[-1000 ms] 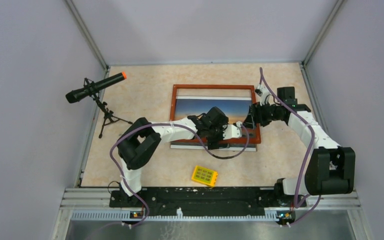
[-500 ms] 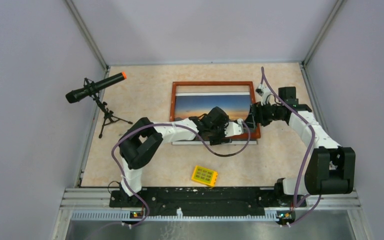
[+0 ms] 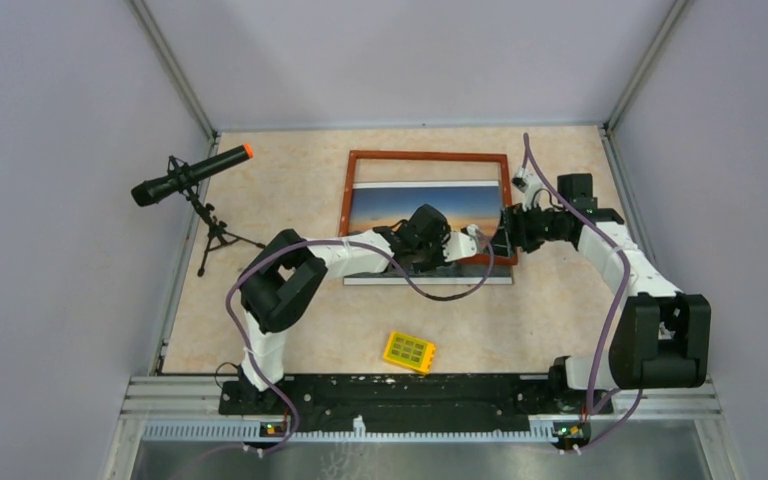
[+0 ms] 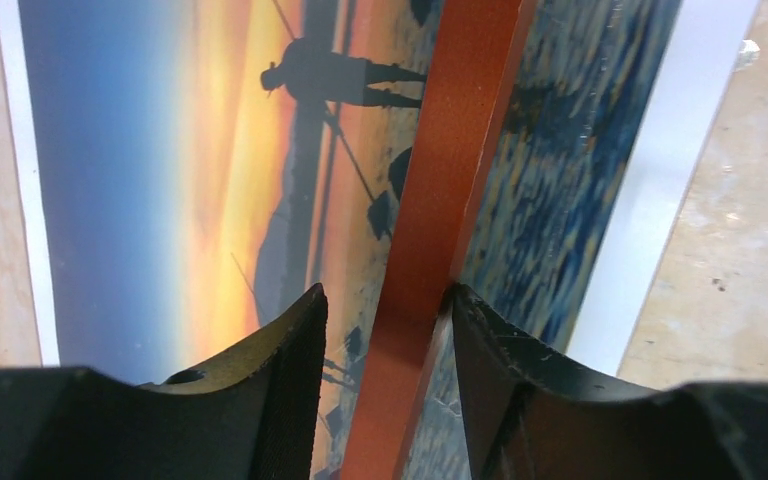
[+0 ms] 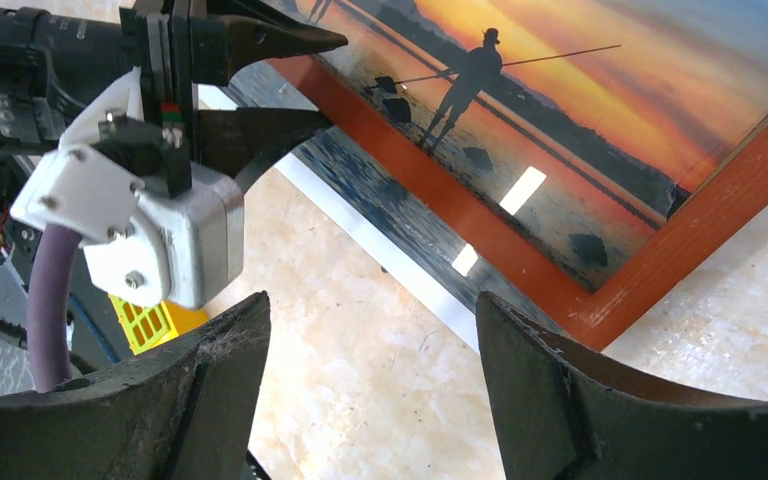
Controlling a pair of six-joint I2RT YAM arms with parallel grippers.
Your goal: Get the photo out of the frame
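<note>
The frame [image 3: 426,155] has slid farther back on the counter [image 3: 290,190] than it was a moment ago, away from the arms. The photo [image 3: 380,210] went back only a little. Now its near strip, with the white edge, pokes out past the frame's near bar [image 4: 455,140].

The left gripper [image 4: 388,300] has moved back with the frame, and its jaws have come closer together. They sit one on each side of that near bar. One jaw looks like it touches the bar. The other has a small gap, so the bar is not squeezed tight. The right gripper [image 5: 372,305] is in the same spot as before, by the frame's right side. Its jaws are wide apart with nothing between them.

I count two arms, one frame, one photo, one yellow block [image 3: 409,352] and one telescope [image 3: 190,175] on a little stand [image 3: 215,235].

The frame lies flat toward the back of the counter. The photo lies flat under it. Most of it shows through the frame, but the two are not lined up. The yellow block sits alone nearer the arms, well apart from the frame. The telescope stands at the left.
</note>
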